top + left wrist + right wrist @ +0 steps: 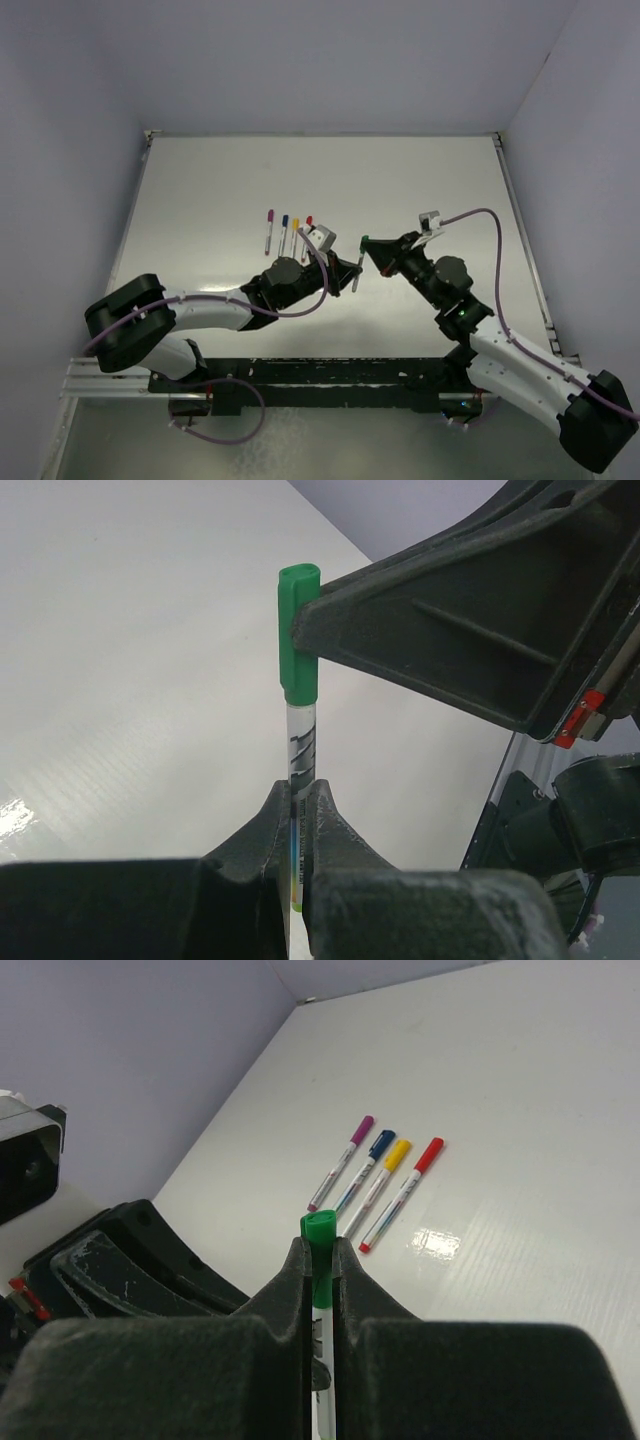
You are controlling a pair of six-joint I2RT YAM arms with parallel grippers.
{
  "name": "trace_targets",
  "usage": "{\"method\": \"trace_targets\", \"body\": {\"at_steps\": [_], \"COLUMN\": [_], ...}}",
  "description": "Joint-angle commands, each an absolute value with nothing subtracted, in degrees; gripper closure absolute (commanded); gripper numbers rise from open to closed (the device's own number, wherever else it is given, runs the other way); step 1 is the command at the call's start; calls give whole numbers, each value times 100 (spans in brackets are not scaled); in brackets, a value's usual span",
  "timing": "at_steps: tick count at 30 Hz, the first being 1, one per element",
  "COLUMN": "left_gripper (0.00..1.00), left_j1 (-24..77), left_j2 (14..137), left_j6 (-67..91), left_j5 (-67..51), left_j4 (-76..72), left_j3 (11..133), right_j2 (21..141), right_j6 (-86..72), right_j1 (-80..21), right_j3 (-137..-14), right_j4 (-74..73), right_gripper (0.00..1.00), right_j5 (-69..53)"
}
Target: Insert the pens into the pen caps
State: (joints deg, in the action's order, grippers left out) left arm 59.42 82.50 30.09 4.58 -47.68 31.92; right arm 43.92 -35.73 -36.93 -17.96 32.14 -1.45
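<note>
1. The left gripper [301, 794] is clamped on the white barrel of a thin stick pen [301, 742]. Its two matt black, rough-grained fingers taper to narrow tips that press the barrel from both sides.
2. The right gripper [320, 1252] is closed on the green pen cap [320, 1234], a short smooth plastic tube with a flattened, rounded end. Its fingers are of the same grainy black material.
3. In the left wrist view the cap sits over the top end of the pen, with the printed barrel coming straight out below it. I cannot tell whether it is pushed fully home.
4. Pen and cap are held off the table [200, 190] between the two grippers, at mid-width and nearer the near side. The grippers meet tip to tip there, almost touching.
5. Four capped pens [372, 1178] lie side by side, just apart, on the table just to the far left of the grippers. From left to right their caps are purple, blue, yellow and red.
6. The table is white, flat and glossy, with a bright reflection near the red-capped pen.
7. Pale walls [300, 60] enclose the table on the left, far and right edges. Wide bare surface lies to the far side and to both sides of the grippers.
</note>
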Motion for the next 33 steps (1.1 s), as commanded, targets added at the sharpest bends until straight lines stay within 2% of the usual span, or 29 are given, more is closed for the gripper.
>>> {"method": "trace_targets", "body": {"at_steps": [1,14,22,29,33], "left_gripper": [100,100,100,100,100], "left_j1": [5593,5346,5299,5307,5298], "left_j2": [7963,7699,7730,7681,7629], "left_j6": [2736,2442,2504,2711,2606], "left_j5": [1354,1770,1589,1826,2231], "left_j4": [-6421,-6293,-6160,-5391,-4045], "left_j3": [3936,3947,4035,3865,4249], "right_j2": [4732,4870,5143,5008,4820], "right_j6": [-3396,-3107,-3320,-3102,-2996], "right_j1": [-4098,-4324,-4448,-4450,-4453], "right_j3": [-1661,-1889,-1908,-2634,-2950], "right_j4": [1750,1305,1403,1054,686], "right_gripper": [100,100,100,100,96], "right_j5": [-793,-984,-511,365,828]}}
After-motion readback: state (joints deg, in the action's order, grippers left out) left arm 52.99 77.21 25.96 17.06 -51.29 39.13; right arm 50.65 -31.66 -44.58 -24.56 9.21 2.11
